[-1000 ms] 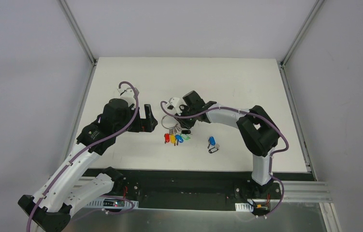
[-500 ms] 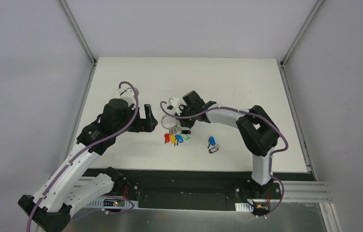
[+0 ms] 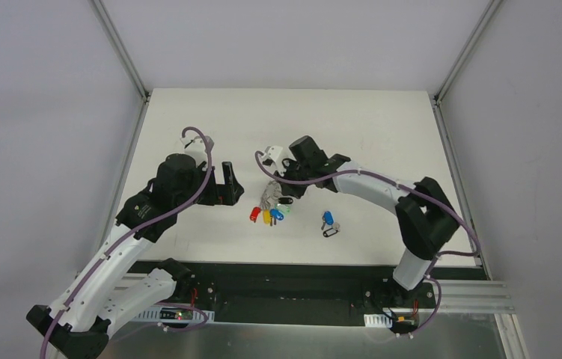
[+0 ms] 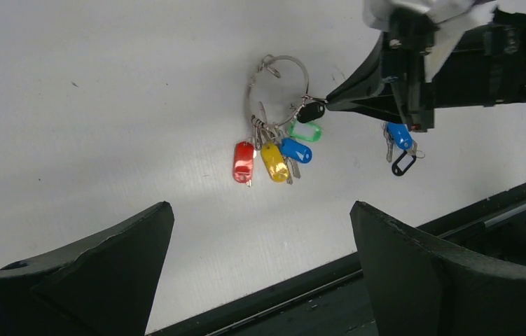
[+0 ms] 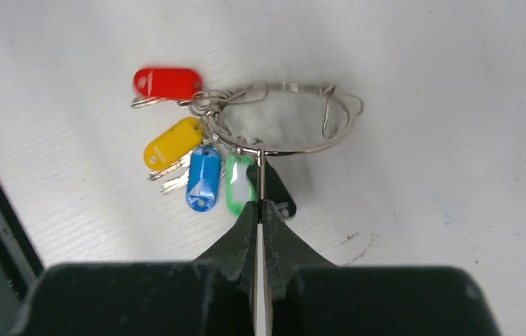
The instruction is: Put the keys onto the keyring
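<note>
The wire keyring (image 3: 266, 196) (image 4: 279, 82) (image 5: 295, 119) lies mid-table with red, yellow, blue, green and black tags fanned off it. My right gripper (image 3: 283, 194) (image 5: 260, 204) is shut on a thin silver link that hangs from the ring beside the black tag (image 5: 280, 201); its tip shows in the left wrist view (image 4: 328, 100). The loose keys (image 3: 328, 224), one blue-capped (image 4: 399, 135) and one black-headed (image 4: 403, 165), lie on the table to the right of the bunch, apart from it. My left gripper (image 3: 229, 183) (image 4: 261, 206) hovers left of the ring, open and holding nothing.
The tags on the ring are red (image 4: 244, 161), yellow (image 4: 274, 161), blue (image 4: 295, 150), green and black (image 4: 305, 131). The table's black front rail (image 4: 414, 241) runs close in front of the bunch. White walls with metal corner posts (image 3: 117, 45) enclose the table.
My right gripper has closed on the link at the ring and shifted slightly up and right, dragging the ring and tags with it. The left arm has barely moved.
</note>
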